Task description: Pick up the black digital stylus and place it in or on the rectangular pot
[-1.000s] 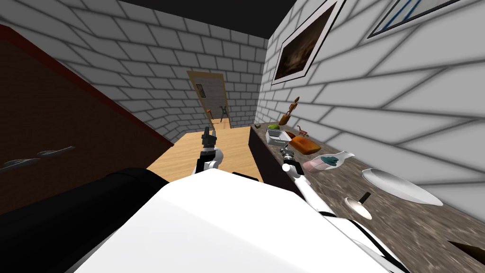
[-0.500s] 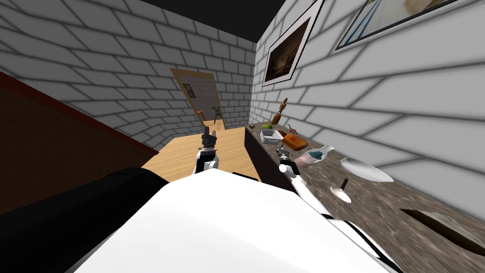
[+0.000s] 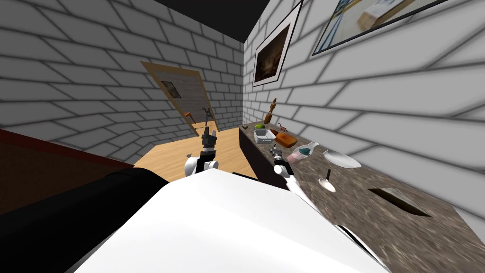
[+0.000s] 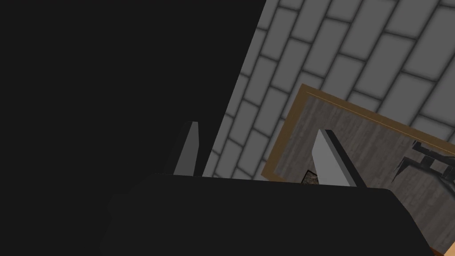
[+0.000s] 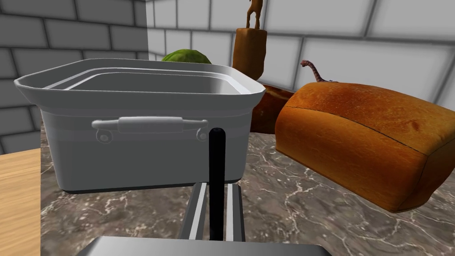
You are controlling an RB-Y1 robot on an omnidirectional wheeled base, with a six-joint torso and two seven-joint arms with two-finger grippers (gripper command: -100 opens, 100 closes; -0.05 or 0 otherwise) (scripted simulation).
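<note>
The grey rectangular pot with a side handle [image 5: 142, 129] is standing on the dark veined stone counter [image 5: 289, 204], just beside a brown bread loaf [image 5: 364, 138]; what is lying inside it I cannot tell. My right gripper [image 5: 216, 186] is clamping the thin black digital stylus [image 5: 217, 151] upright between its fingers, the tip rising in front of the pot's handle. My left gripper [image 4: 257, 133] is hanging over the wooden floor [image 3: 166, 159], fingers spread apart and gripping nothing.

Grey brick walls [image 3: 71, 57] fill the upper frame, a black area [image 3: 213, 9] at top centre. Wooden floor [image 3: 166, 154] lies mid-frame below a wood-framed door [image 3: 182, 97]. A brown marbled counter [image 3: 379, 222] spans the lower right.
</note>
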